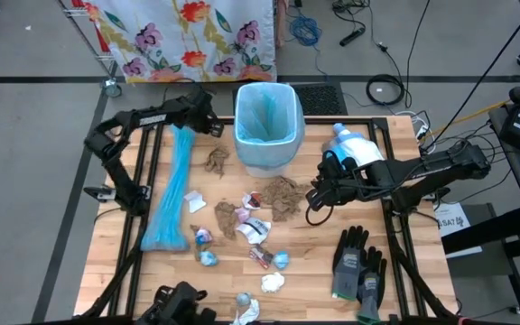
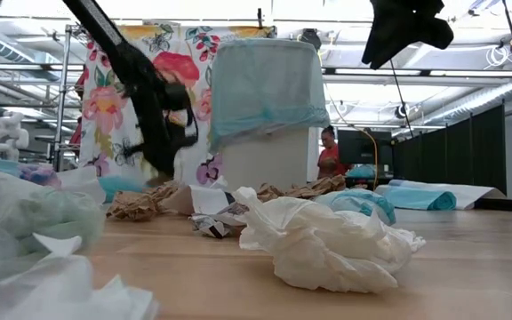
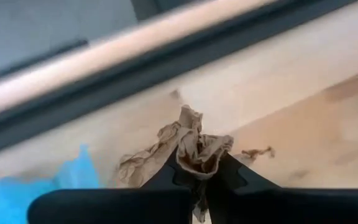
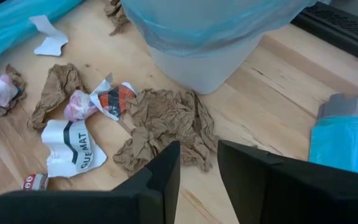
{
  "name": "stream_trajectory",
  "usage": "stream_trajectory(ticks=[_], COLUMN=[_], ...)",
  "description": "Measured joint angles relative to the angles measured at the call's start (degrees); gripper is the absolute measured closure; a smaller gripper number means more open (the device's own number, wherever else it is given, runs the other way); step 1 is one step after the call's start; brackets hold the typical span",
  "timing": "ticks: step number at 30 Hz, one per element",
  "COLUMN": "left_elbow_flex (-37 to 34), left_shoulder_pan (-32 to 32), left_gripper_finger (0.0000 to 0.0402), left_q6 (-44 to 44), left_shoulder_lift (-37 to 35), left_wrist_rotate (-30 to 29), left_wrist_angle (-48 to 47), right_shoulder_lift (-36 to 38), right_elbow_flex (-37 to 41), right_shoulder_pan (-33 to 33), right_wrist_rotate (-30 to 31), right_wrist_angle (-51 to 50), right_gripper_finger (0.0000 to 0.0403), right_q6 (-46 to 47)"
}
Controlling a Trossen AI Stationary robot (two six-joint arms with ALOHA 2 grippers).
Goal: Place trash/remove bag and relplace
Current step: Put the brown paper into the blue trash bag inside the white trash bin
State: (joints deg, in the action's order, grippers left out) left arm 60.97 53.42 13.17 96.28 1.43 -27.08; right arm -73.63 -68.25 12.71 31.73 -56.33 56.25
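I had my left gripper (image 3: pixel 199 177) at the far side of the table (image 1: pixel 314 289), just left of the trash bin (image 1: pixel 266 126), with its 2 fingers pinched tight on a crumpled brown paper wad (image 3: pixel 194 146) that stuck up between the tips. Another brown wad (image 1: pixel 215 160) lay on the wood just beside the bin's lower left corner, close to my left arm's reach. The bin itself stood at the far middle of the table, white, lined with a pale blue bag (image 1: pixel 262 113). My right gripper (image 4: pixel 197 165) hung in front of the bin and a little to its right, fingers parted to a moderate gap and holding nothing, directly over a large flattened brown paper sheet (image 4: pixel 166 121). The rest of the trash (image 1: pixel 242 226) was scattered in front of the bin: brown scraps, a white printed wrapper (image 4: pixel 70 146), a pink-and-white crumple (image 4: pixel 82 102) and small blue and white bits nearer the front edge. A long bundle of blue bags (image 1: pixel 174 194) lay left of the bin, a pair of grey-black gloves (image 1: pixel 359 264) well to its front right, and a blue-and-white bottle (image 1: pixel 355 149) just right of it.
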Motion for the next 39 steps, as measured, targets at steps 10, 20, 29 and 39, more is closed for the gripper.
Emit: stream_trajectory(ticks=[10,20,29,39], left_elbow_flex=[0.00,3.70,20.13,29.31], left_shoulder_pan=[-3.15,-7.62,-16.11,-18.79], left_gripper_finger=[0.0394,0.0394,0.0394,0.0313], left_q6=[4.00,6.05,2.06,-3.49], left_shoulder_lift=[-24.56,-37.80,-28.13,-15.68], left_wrist_rotate=[-0.04,11.31,13.06,14.71], left_wrist_angle=[-2.68,3.34,3.14,3.05], right_shoulder_lift=[0.00,0.01,-0.04,-0.04], right_elbow_flex=[0.00,0.82,9.96,16.17], right_shoulder_pan=[0.02,0.02,0.20,1.15], right_wrist_rotate=[-0.21,-3.32,-7.02,-9.44], right_wrist_angle=[-0.05,1.18,14.57,24.88], right_gripper_finger=[0.0303,0.0303,0.0303,0.0303], right_q6=[0.02,-3.59,-4.60,-0.06])
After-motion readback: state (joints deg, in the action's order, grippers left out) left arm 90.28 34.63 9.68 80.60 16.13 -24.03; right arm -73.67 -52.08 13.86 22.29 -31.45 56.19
